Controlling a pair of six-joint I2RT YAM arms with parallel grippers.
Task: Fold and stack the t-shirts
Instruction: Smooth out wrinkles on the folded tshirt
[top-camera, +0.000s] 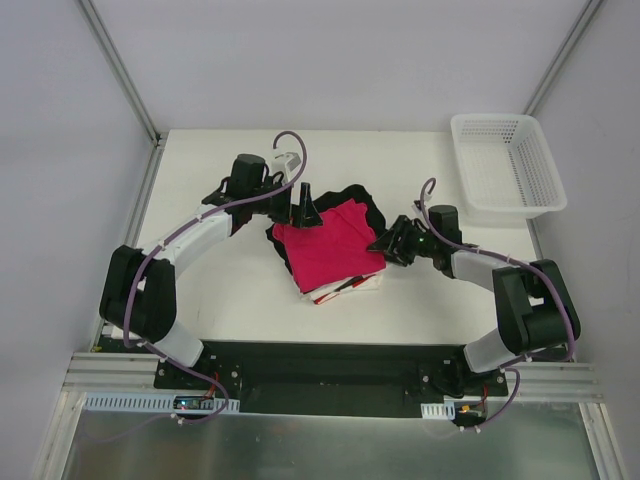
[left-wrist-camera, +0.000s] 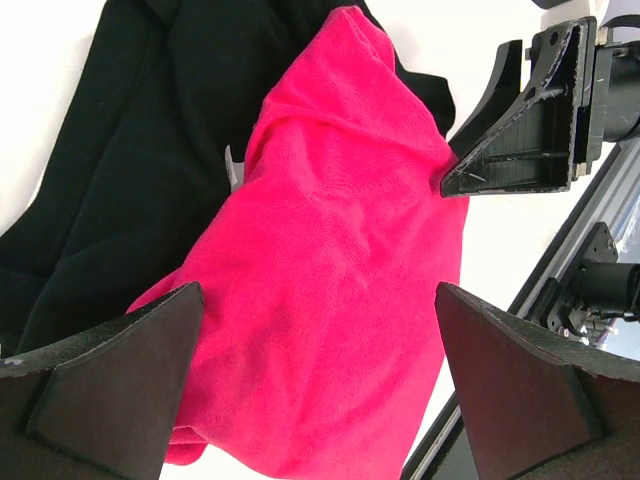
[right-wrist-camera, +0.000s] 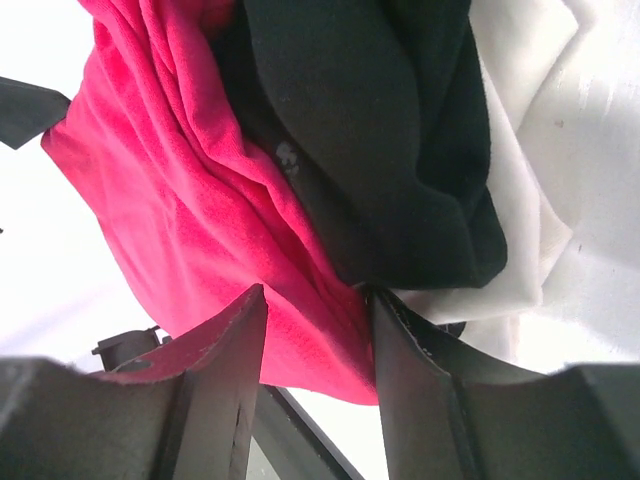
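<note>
The t-shirts lie in a stack at mid-table. On top is a folded crimson-pink t-shirt (top-camera: 328, 245) (left-wrist-camera: 340, 260) (right-wrist-camera: 170, 190). A black t-shirt (top-camera: 358, 200) (left-wrist-camera: 120, 150) (right-wrist-camera: 400, 150) spreads out under its far side. White and red edges (top-camera: 345, 288) and white cloth (right-wrist-camera: 520, 200) show beneath. My left gripper (top-camera: 305, 210) (left-wrist-camera: 318, 300) hovers open over the pink shirt's far-left corner with nothing between its fingers. My right gripper (top-camera: 385, 245) (right-wrist-camera: 318, 300) is at the stack's right edge. Its jaws stand partly apart, and the pink shirt's edge lies between them.
A white lattice basket (top-camera: 505, 165) stands at the table's back right corner. Metal frame posts rise at the back corners. The arm bases sit on a black rail (top-camera: 320, 365) at the near edge.
</note>
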